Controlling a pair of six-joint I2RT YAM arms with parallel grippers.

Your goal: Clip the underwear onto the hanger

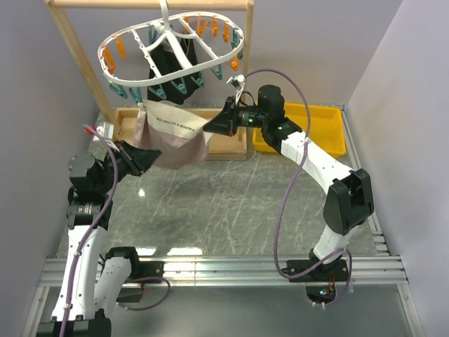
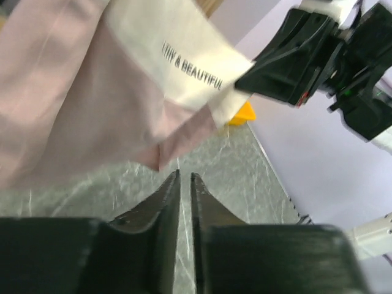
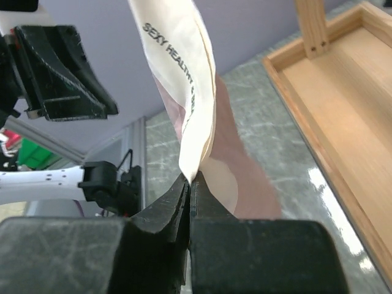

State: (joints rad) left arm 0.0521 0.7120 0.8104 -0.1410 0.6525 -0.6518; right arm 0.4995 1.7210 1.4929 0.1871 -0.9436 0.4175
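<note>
- Right gripper (image 3: pixel 190 180): jaws closed on the end of the beige waistband (image 3: pixel 190 79) of the soft dusty-pink fabric underwear (image 1: pixel 175 144). It holds that corner in the air, below the right half of the white oval plastic hanger (image 1: pixel 166 29).
- Left gripper (image 2: pixel 185 177): jaws a narrow slit apart and empty. The tips sit just below the garment's lower left edge and, as far as the wrist view shows, do not touch it.
- Garment position: spread above the grey marble-pattern table (image 1: pixel 224 203), in front of the wooden frame rack (image 1: pixel 77 60). Its left top corner reaches a teal plastic clothespin (image 1: pixel 137 93) on the hanger's near left rim. It looks clipped there, but the pin's bite cannot be confirmed.
- Step in hand (judged): fasten the right-hand corner to a second pin.
- Procedure:
  - Raise the held corner to the nearest free pin on the near rim.
  - Hold the waistband only lightly taut, so the left corner is not dragged out.
  - Squeeze the pin's tabs with the left gripper.
  - Feed the waistband edge deep between the lips.
  - Release the pin first, then the right jaws.
- Caution: the ring hangs from a hook and will likely swing, so approach slowly. Avoid the black garment (image 1: pixel 168 56) hanging at the ring's centre.
</note>
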